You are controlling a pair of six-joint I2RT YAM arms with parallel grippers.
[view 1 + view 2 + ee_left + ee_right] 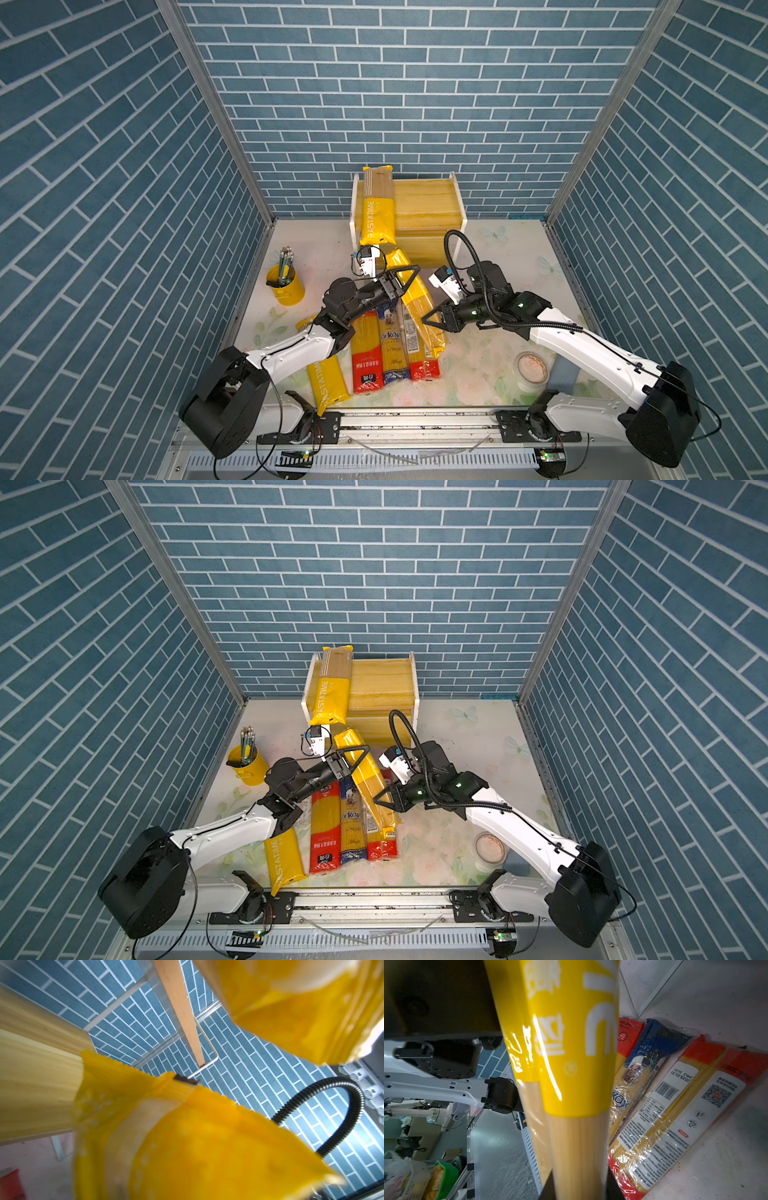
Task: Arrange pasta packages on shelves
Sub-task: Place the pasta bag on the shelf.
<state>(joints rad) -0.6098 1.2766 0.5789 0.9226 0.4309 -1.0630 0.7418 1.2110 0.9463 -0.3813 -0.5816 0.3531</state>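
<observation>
Right wrist view is showing my right fingers (612, 1192) pinching the tan stretch of the tilted PASTATIME bag (571, 1064), with one dark tip lying flush against each side of it. In both top views this bag is slanting up from my right fingers (432, 321) toward my left fingers (402, 281), which are sitting at its yellow upper part. I cannot tell whether those are spread or gripping, since the bag is hiding part of them.

Beyond my left fingers the shelves (428, 199) are standing, and a second PASTATIME bag (376, 208) is lying on the top board at the end nearer those fingers, its yellow end hanging over the front edge.

Beneath both sets of fingers, on the table (490, 257), a red-ended bag (365, 353), the blue-ended bag (390, 345) and a second red-ended bag (422, 365) are lying side by side. The tilted bag's lower end is overlapping the last of them. A third PASTATIME bag (328, 382) is lying to the left of my left fingers, partly under my left arm (291, 353).
</observation>
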